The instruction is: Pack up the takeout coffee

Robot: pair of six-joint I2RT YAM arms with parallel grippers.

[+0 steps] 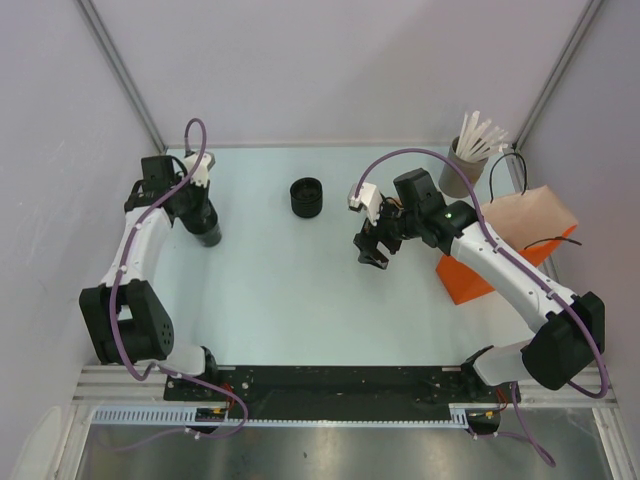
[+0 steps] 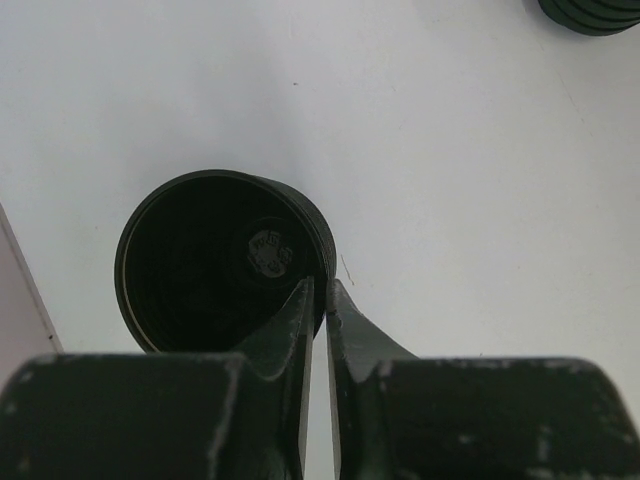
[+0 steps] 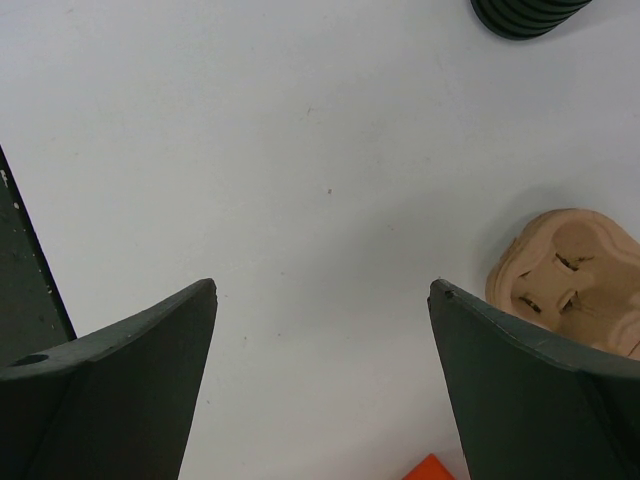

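The takeout coffee with its lid does not show in any view. At the left of the table my left gripper (image 1: 205,225) is shut on the rim of a lidless all-black cup (image 2: 200,265). One finger sits inside the cup and the other outside, pinching the wall at its right edge. A second ribbed black cup (image 1: 306,196) stands lidless at the middle back. My right gripper (image 1: 372,252) hangs open over bare table right of centre, with nothing between its fingers (image 3: 160,330). The orange bag (image 1: 478,282) lies at the right.
A grey tub of white sticks (image 1: 462,170) stands at the back right. A tan moulded-paper piece (image 3: 570,275) lies by the orange bag's corner (image 3: 430,468); from above the tan piece (image 1: 530,212) lies behind the bag. Walls close in the table's sides and back.
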